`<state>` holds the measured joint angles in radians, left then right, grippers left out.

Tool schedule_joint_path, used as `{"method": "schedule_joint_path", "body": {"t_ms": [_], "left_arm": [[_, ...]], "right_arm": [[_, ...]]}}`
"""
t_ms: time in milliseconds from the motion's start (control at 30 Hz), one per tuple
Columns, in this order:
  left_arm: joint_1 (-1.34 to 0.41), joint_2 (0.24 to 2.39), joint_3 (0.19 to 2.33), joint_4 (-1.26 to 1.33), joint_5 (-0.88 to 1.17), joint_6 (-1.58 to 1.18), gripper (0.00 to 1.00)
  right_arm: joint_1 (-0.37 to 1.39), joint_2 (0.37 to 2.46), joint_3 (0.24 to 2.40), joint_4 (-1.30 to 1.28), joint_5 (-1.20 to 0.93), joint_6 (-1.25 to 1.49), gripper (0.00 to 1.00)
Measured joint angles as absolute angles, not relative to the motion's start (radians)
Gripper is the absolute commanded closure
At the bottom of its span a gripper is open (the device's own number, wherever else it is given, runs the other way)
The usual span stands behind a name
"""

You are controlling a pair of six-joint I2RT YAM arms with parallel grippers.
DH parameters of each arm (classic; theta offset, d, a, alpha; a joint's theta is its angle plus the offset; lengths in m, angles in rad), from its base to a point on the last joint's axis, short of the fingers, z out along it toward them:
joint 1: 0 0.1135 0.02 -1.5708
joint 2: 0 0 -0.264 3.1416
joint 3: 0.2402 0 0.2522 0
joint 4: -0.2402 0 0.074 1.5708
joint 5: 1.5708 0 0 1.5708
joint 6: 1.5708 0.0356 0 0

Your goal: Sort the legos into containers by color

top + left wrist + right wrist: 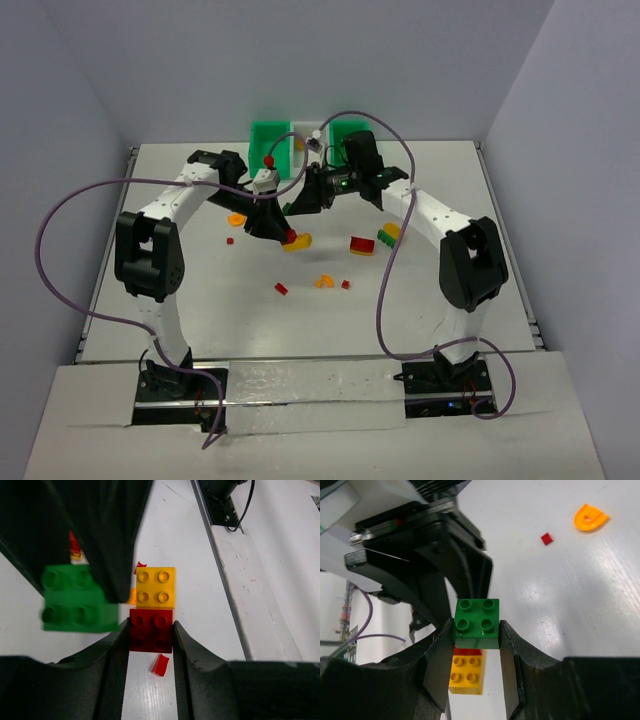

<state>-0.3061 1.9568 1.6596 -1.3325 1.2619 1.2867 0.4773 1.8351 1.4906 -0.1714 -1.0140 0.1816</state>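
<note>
In the left wrist view my left gripper (151, 628) is shut on a red lego (151, 636), its pads pressed against both sides. A yellow lego (156, 585) touches the red one's far edge. My right gripper (476, 630) is shut on a green lego (476, 621), held behind the yellow lego (466, 674). From above, the two grippers meet at mid-table, left gripper (289, 235), right gripper (294, 206). The containers stand at the back: a green bin (266, 140), a white bin (299, 152) and a second green bin (338, 128).
Loose legos lie around: an orange curved piece (236, 219), a tiny red one (229, 240), a red-and-yellow brick (362, 245), a green one (385, 239), an orange piece (324, 282) and small red bits (281, 289). A small red piece (160, 665) lies in front of the left jaws.
</note>
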Motion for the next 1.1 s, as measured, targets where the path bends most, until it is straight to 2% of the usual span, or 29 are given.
{"method": "schedule_joint_path", "body": {"t_ms": [200, 400, 700, 833, 900, 933, 1100], "left_arm": [[-0.298, 1.955, 1.647, -1.295, 1.262, 1.233, 1.00], [-0.272, 1.886, 1.515, -1.057, 1.206, 0.989, 1.00], [-0.272, 1.727, 1.396, -0.683, 1.110, 0.678, 1.00], [-0.272, 1.704, 1.366, -0.589, 1.083, 0.605, 1.00], [-0.271, 1.692, 1.339, -0.550, 1.069, 0.570, 1.00], [-0.271, 1.685, 1.324, -0.529, 1.061, 0.553, 1.00], [-0.265, 1.665, 1.276, -0.445, 1.019, 0.469, 1.00]], "right_arm": [[0.359, 1.838, 1.500, -0.179, -0.898, 0.177, 1.00], [0.200, 1.895, 1.626, -0.211, -0.653, 0.144, 1.00], [0.223, 2.168, 1.954, -0.234, -0.390, 0.082, 1.00], [0.233, 2.275, 1.991, -0.236, -0.324, 0.068, 0.94], [0.237, 2.322, 2.010, -0.245, -0.291, 0.062, 0.88], [0.238, 2.342, 2.021, -0.252, -0.277, 0.060, 0.82], [0.247, 2.389, 2.071, -0.276, -0.216, 0.057, 0.25]]}}
